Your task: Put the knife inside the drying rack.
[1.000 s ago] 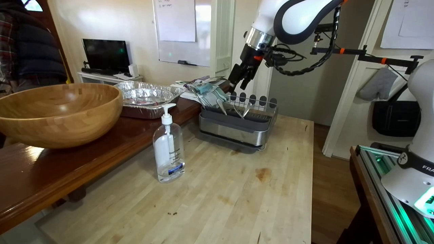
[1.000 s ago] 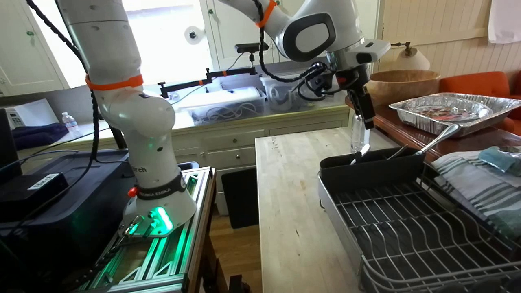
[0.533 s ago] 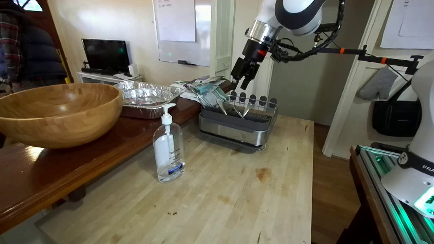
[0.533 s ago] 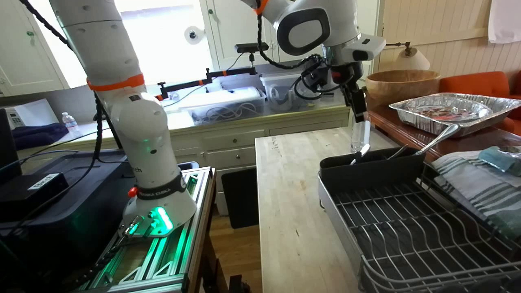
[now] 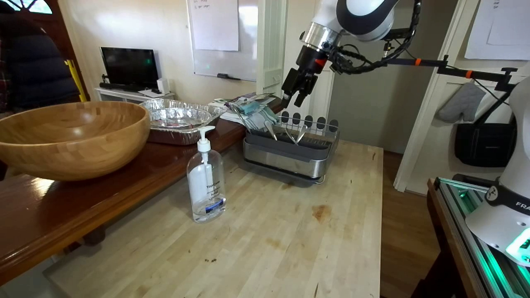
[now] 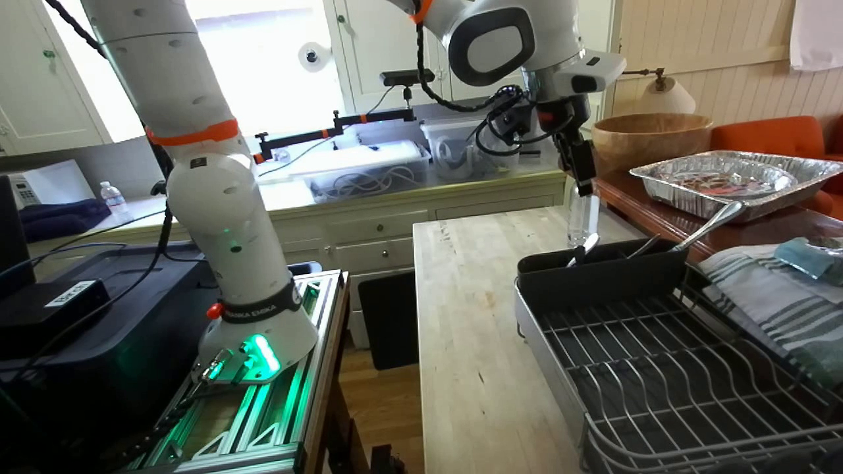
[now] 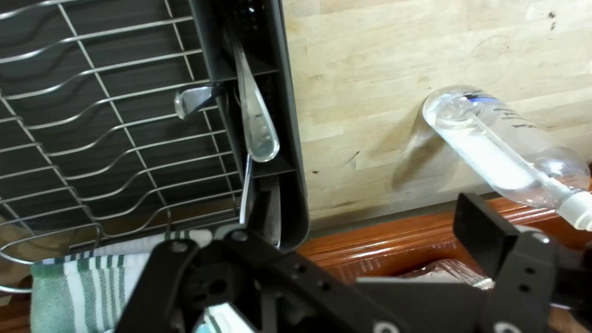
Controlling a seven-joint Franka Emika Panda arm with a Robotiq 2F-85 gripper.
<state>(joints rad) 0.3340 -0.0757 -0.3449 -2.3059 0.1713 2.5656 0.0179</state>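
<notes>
A robot gripper (image 5: 291, 104), spread wide and visibly empty, hangs with the drying rack (image 7: 111, 98) lower down, toward the wrist view's upper left, the knife's whereabouts unclear as no piece of tilted cutlery (image 7: 260, 129) there can be singled out.

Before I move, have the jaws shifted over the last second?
Yes. In an exterior view, the open jaws have moved slightly left and up in the picture, away from the wooden bowl, which stays put.
</notes>
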